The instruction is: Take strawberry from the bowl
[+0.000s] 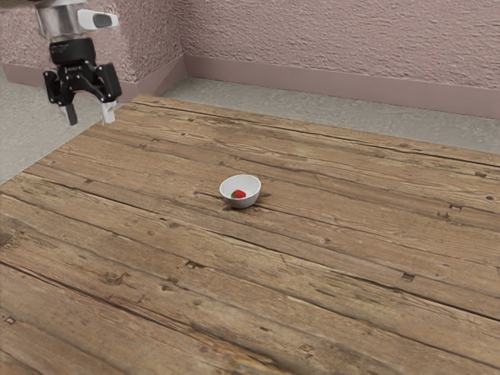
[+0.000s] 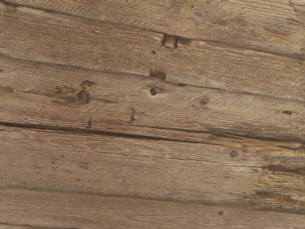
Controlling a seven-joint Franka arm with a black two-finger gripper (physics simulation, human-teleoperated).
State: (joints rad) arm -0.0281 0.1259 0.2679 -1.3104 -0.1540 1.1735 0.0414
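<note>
My gripper (image 1: 90, 119) hangs at the upper left of the exterior view, well away from the bowl and higher than it. Its two fingers stand wide apart with nothing between them, so it is open. A small white bowl (image 1: 241, 202) stands upright near the middle of the table in the exterior view. Inside it lies a red strawberry (image 1: 240, 194), with a bit of green at one side.
The wooden table (image 1: 328, 258) spreads across most of the exterior view, its far edge close to the pink wall (image 1: 328, 39). In the wrist view, bare planks (image 2: 143, 119) lie under my hand.
</note>
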